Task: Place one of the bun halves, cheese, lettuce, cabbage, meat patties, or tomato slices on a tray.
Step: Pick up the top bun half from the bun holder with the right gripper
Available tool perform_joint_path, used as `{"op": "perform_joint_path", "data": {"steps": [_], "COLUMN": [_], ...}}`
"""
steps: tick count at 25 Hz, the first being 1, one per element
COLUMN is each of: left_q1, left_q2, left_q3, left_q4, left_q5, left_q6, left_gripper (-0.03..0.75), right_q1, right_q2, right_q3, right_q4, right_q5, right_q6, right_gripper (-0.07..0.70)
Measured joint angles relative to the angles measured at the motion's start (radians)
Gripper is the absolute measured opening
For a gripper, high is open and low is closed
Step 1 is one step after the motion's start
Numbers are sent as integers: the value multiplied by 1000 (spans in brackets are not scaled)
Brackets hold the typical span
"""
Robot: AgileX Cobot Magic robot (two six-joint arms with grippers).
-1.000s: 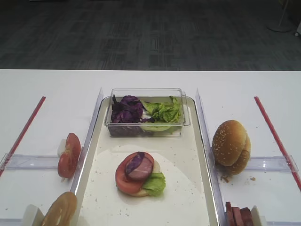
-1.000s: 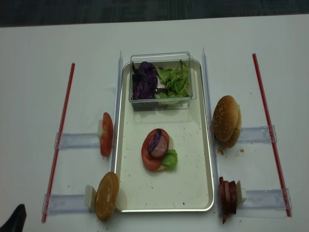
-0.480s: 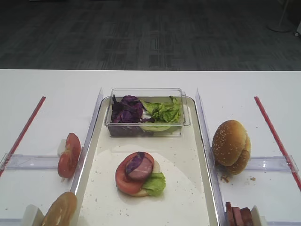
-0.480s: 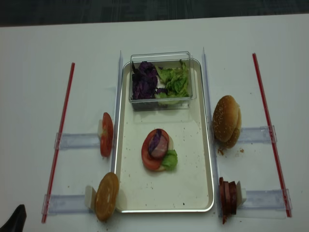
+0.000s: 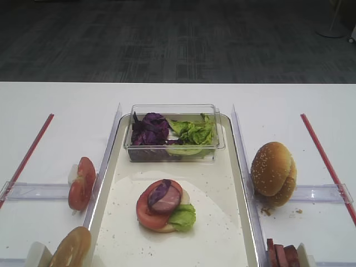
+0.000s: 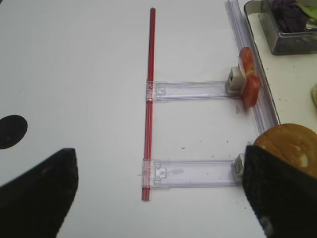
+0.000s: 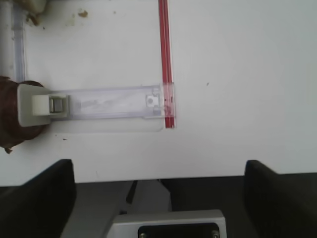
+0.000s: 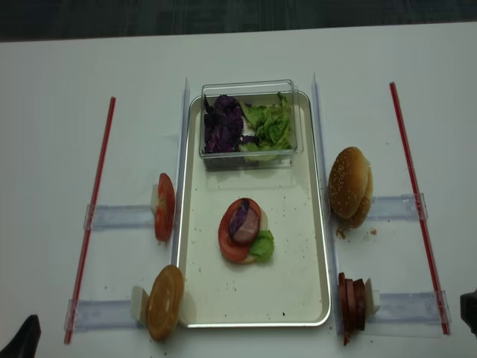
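Note:
The cream tray [image 8: 322,246] holds a stack [image 8: 244,230] of tomato, meat, cabbage and lettuce over a pale layer; cheese is hidden. Loose cabbage [image 5: 149,129] and lettuce [image 5: 193,132] fill the clear box. Sesame-seeded bun halves [image 8: 350,186] lean together right of the tray, with the meat patties [image 8: 352,298] nearer me. Tomato slices [image 8: 165,206] stand left of the tray. My left gripper [image 6: 158,198] hangs open over bare table at the near left. My right gripper [image 7: 158,198] is open and empty at the near right edge, right of the meat patties [image 7: 10,114].
A glossy seedless bun [image 8: 165,300] stands at the tray's near left corner. Clear plastic rails [image 8: 119,217] and red strips [image 8: 93,209] lie on both sides. The clear box [image 5: 173,157] sits across the tray's far end.
A dark part of my right gripper has come into the lower right edge of the overhead view. The food and the left gripper have not moved.

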Motion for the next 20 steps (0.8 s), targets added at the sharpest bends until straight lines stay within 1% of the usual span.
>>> {"op": "perform_joint_path", "data": {"steps": [4,11,20], "left_q1": [0,0,0], "left_q2": [0,0,0], "left_q3": [0,0,0], "left_q4": [0,0,0], "left_q5": [0,0,0], "left_q6": [0,0,0], "left_gripper": [618,618,618], "right_q1": [0,0,0], "right_q2": [124,277,306], "right_q3": [-4,-12,-14], "right_q4": [6,6,0], "right_q5": [2,6,6], "right_q6": [0,-6,-21], "right_gripper": [692,691,668]}}
